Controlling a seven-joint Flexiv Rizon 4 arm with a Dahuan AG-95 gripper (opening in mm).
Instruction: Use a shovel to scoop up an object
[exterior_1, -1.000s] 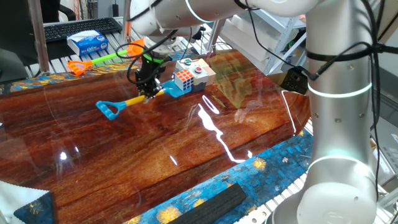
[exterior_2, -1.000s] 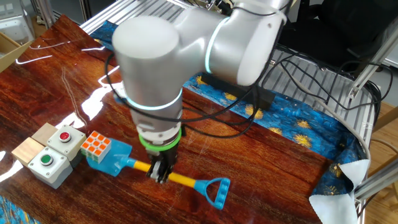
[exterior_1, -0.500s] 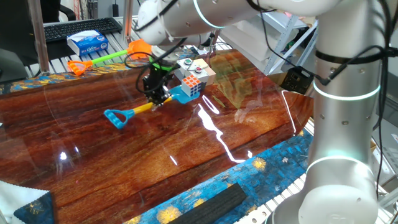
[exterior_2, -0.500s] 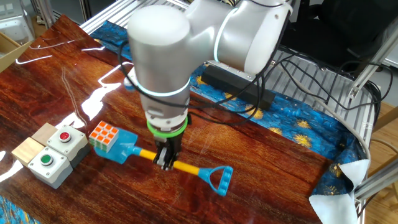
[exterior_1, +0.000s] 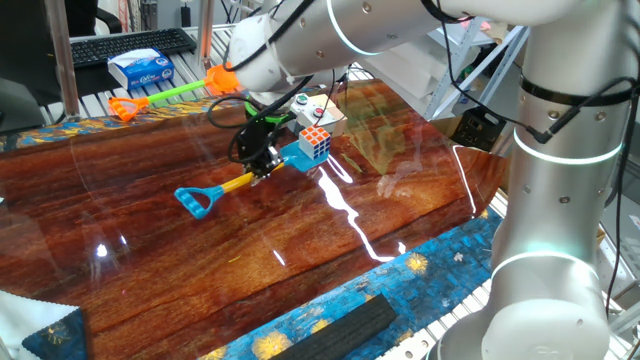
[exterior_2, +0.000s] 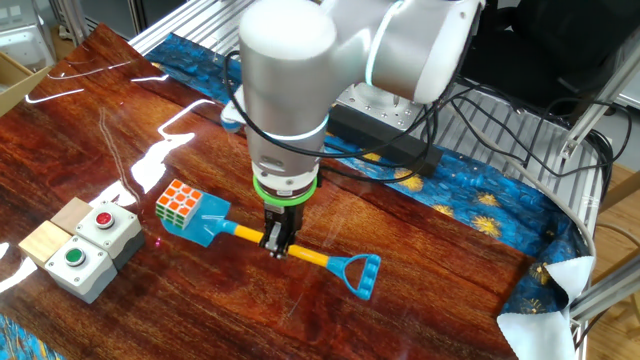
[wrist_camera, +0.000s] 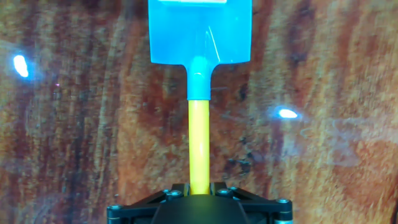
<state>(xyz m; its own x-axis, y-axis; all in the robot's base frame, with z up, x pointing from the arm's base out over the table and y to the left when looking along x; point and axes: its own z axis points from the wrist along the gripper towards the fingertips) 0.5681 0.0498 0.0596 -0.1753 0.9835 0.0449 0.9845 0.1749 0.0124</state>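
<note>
The gripper (exterior_2: 275, 246) is clamped on the yellow shaft of the shovel (exterior_2: 285, 250), whose long axis runs straight ahead of the fingers, with the Rubik's cube (exterior_2: 180, 203) resting on the blade's far end above the table (exterior_2: 420, 260).

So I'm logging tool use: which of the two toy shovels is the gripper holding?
The blue-bladed shovel with the yellow shaft, clamped in the gripper. The orange-bladed, green-shafted shovel lies untouched at the table's far edge.

The silver-grey robot arm (exterior_1: 555, 130) carries glowing white rings at its joints. Black cables loop along it. A green band sits above the black gripper (exterior_2: 277, 240).
</note>
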